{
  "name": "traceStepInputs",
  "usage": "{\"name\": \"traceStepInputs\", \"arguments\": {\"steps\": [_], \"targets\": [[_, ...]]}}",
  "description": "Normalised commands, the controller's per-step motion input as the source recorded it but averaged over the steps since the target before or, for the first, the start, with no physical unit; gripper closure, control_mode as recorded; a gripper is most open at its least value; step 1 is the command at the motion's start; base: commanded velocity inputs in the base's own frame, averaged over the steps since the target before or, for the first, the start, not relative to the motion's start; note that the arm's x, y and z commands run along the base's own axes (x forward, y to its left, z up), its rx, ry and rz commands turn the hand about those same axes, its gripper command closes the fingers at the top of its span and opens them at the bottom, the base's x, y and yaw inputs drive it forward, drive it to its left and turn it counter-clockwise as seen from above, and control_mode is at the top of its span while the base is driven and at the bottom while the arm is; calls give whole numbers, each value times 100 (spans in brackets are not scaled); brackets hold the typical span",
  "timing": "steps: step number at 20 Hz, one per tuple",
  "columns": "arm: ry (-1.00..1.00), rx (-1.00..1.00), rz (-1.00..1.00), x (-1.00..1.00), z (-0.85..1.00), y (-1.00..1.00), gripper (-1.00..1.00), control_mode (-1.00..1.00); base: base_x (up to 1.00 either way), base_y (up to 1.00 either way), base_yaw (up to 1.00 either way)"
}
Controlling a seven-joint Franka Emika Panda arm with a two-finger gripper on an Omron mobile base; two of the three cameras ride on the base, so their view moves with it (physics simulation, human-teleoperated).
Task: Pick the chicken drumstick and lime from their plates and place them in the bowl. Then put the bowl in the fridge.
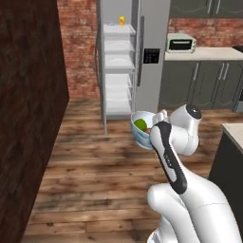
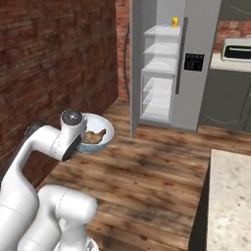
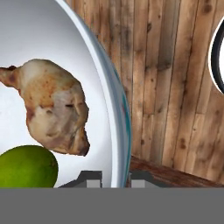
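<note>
The pale blue-white bowl (image 1: 142, 135) hangs above the wooden floor, held by its rim. In the hand view the bowl (image 3: 119, 109) has its rim pinched between my gripper (image 3: 116, 180) and its two tips, so the gripper is shut on it. Inside lie the brown chicken drumstick (image 3: 52, 105) and the green lime (image 3: 26, 168). The lime (image 1: 140, 125) peeks over the rim in the left base view, and the drumstick (image 2: 95, 136) shows in the bowl (image 2: 100, 142) in the right base view. The grey fridge (image 1: 153, 28) stands ahead with its door open and white shelves (image 1: 118, 71) exposed. The plates are out of view.
A dark brick wall (image 1: 28, 118) runs along the left. Right of the fridge, a counter carries a toaster oven (image 1: 180, 43). A stone counter corner (image 2: 230, 186) juts in at the right. A small yellow item (image 1: 122, 20) sits on the top fridge shelf.
</note>
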Motion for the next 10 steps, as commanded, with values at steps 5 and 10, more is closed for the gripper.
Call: {"name": "traceStepInputs", "arguments": {"steps": [5, 10], "targets": [[0, 0, 0, 0, 0, 0, 100, 100, 94, -3, 0], [0, 0, 0, 0, 0, 0, 100, 100, 94, -5, 0]]}}
